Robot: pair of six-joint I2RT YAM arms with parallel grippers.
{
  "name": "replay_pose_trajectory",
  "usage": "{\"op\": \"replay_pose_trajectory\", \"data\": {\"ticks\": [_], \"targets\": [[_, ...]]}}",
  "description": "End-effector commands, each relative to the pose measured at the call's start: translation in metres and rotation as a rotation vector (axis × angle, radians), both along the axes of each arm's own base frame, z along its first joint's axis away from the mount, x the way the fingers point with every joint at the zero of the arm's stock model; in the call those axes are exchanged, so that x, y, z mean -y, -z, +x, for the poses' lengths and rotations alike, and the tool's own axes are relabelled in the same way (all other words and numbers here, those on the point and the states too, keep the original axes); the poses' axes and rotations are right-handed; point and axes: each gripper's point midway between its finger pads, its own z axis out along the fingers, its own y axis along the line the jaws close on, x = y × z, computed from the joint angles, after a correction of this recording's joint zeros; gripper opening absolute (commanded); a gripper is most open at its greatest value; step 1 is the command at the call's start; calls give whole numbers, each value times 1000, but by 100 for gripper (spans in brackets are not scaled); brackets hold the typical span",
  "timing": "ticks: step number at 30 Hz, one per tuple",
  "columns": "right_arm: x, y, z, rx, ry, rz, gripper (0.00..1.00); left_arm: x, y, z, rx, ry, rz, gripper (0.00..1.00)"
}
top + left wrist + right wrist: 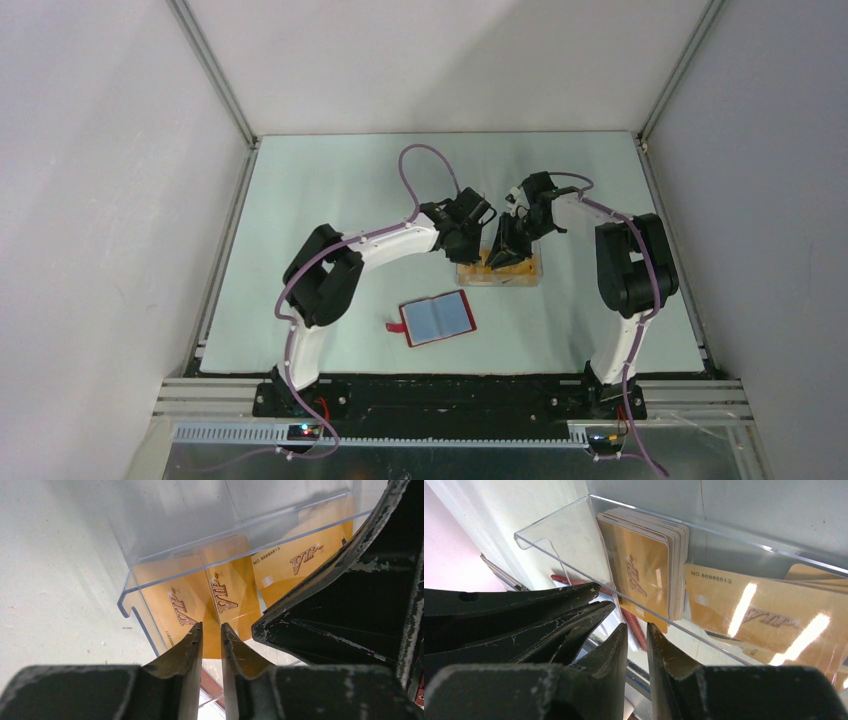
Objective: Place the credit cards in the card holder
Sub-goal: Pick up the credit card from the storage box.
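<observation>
Both arms lean in over a clear plastic box (527, 276) near the middle of the table (330, 200), and the credit cards (222, 587) are inside it: orange-gold, stamped "VIP". The right wrist view shows a stack lying flat at one end of the box and others lying loose and overlapping beside it.

The left gripper (211, 630) sits at the box's open side, its tips just in front of the nearest cards, with orange showing through the thin slit between its fingers. The jaws are close together, but I cannot tell whether they pinch a card or only frame one. The right gripper (636, 629) is right beside it, nearly touching, its tips at the box's clear wall, also with only a narrow slit; whether it grips that wall I cannot tell.

The card holder (437, 318) lies open and flat, blue-grey inside up, its red tab (391, 326) pointing left, nearer the arm bases and apart from the box and both grippers.
</observation>
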Motion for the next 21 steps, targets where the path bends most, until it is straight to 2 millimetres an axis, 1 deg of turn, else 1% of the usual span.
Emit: {"op": "replay_pose_trajectory", "data": {"ticks": [1,3,6,14,17,21], "targets": [[-3,-13,-1,34,-16,18,25,5,-3,4,19,12,-3,29],[-3,-13,-1,34,-15,18,25,5,-3,3,17,13,-5,32],[-3,-13,-1,33,-17,19,25,7,1,2,7,19,-4,32],[-3,-12,-2,30,-18,18,25,2,12,-1,-5,17,25,26],[-4,-13,-2,30,-19,20,25,-3,3,2,24,3,30,24],[-5,-13,-3,29,-23,21,25,-5,-8,4,46,-3,21,15]]}}
